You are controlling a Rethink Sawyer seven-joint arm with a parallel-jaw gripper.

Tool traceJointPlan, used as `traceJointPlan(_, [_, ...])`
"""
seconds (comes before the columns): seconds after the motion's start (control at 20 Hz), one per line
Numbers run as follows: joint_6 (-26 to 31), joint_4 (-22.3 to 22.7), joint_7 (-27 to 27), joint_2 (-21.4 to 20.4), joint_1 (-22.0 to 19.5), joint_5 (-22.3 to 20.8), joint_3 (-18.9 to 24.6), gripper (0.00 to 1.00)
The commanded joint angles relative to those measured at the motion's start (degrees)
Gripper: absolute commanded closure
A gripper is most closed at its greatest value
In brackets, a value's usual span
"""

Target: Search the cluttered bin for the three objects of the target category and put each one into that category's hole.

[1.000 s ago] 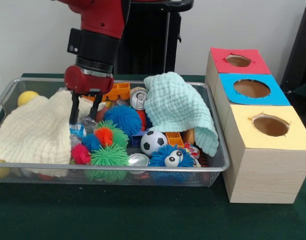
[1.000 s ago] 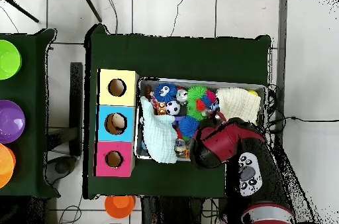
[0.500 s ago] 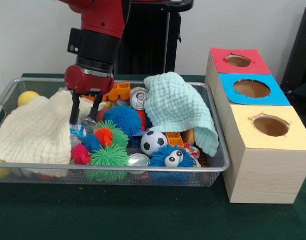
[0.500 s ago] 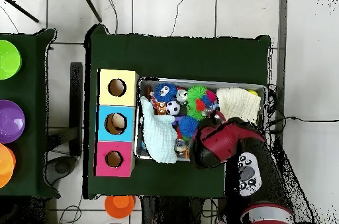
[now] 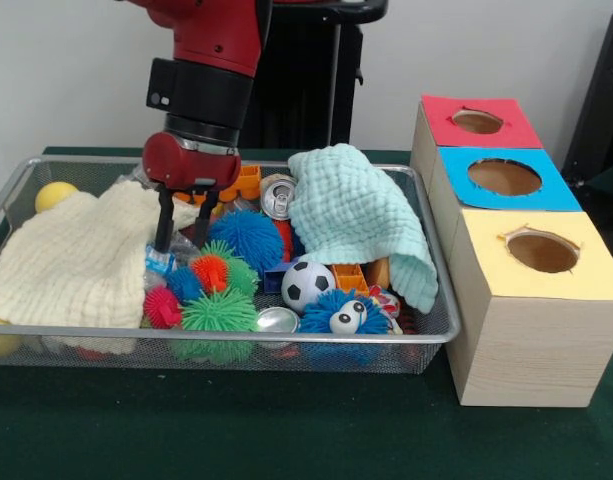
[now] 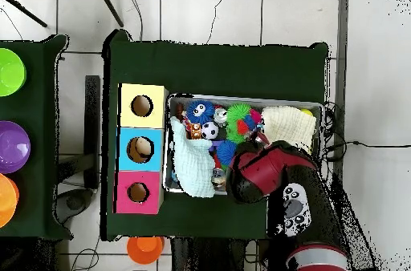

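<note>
Currently, cream cloth, mint cloth and spiky balls crowd the wire bin left of the three-hole box, while the tilted arm's gripper, fingers parted, straddles crinkled clear wrapping beside the cream cloth.

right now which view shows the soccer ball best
The front view: the soccer ball sits unobstructed near the bin's front rim, its black patches clear. The overhead view shows it smaller among toys, though its black patches still show.
</note>
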Motion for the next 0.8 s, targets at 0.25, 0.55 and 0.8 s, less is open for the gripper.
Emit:
traceJointPlan(0.25, [-4.8, -1.4, 6.0, 1.9, 0.5, 0.2, 1.5, 0.0])
traceJointPlan(0.55, [0.4, -1.2, 3.3, 1.9, -0.4, 0.7, 2.7, 1.0])
traceJointPlan(0.8, [5.7, -2.1, 1.1, 2.3, 0.5, 1.7, 2.7, 1.0])
